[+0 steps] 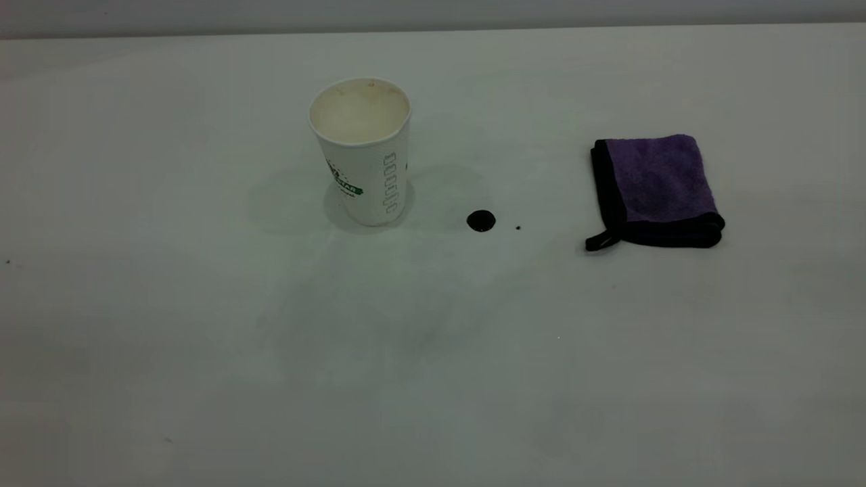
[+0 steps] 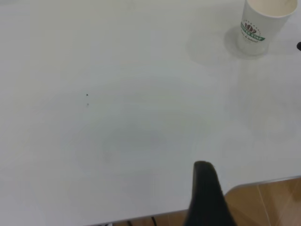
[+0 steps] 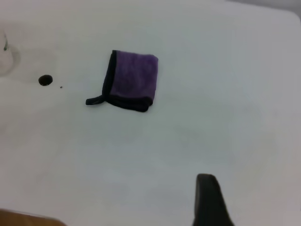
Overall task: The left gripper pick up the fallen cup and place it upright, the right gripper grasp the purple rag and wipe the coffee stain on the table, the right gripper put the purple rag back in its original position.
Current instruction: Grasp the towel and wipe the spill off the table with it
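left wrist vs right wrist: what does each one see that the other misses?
Only the left wrist view shows the cup upright, with its green logo band readable, plus the wooden floor beyond the table's edge. Only the right wrist view shows the purple rag lying folded and untouched, with the whole coffee stain beside it and a tiny speck close by. Both share the white table and a single black gripper finger at the frame's bottom edge.

The purple rag [image 3: 131, 80] lies folded flat on the white bench [image 3: 211, 94], its black loop tag toward the coffee stain [image 3: 45, 80]. The stain sits apart from the rag with a tiny dark speck [image 3: 61, 87] just beside it. One black finger [image 3: 209, 200] of the right gripper shows well apart from the rag.
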You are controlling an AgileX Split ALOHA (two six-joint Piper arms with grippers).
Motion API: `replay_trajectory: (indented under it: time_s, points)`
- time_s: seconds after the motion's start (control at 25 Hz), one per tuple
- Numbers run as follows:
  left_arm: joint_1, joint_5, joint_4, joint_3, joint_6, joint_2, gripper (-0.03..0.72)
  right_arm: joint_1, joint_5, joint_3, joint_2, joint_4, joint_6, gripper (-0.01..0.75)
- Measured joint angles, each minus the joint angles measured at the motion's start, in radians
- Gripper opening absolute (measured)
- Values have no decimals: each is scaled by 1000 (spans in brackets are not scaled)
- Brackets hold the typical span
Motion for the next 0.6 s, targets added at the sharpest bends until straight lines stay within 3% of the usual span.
replay_trajectory:
  time_s: [0.2,0.6]
  points:
    - [0,1,0,0,0,0,550,0,-102,-43,234,95,-110,523]
    - [0,1,-1,0,0,0,550,0,-420,-45,825,408,-508,524]
